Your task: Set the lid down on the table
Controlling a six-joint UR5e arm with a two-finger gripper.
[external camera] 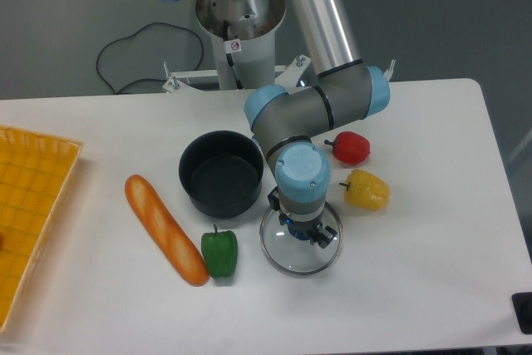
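The round glass lid (300, 255) with its thin metal rim lies low over the white table (416, 288), just right of the green pepper. My gripper (300, 229) points straight down over the lid's middle. A bit of blue shows between its fingers there, where the wrist hides most of the knob. I cannot see from this view whether the fingers are clamped on the knob. I also cannot tell if the lid rests on the tabletop or hangs just above it.
A dark empty pot (221, 174) stands left of the arm. A baguette (165, 228) and a green pepper (219, 252) lie in front of it. A red pepper (352, 147) and a yellow pepper (366, 189) sit right of the wrist. A yellow mesh tray (29, 205) fills the left edge.
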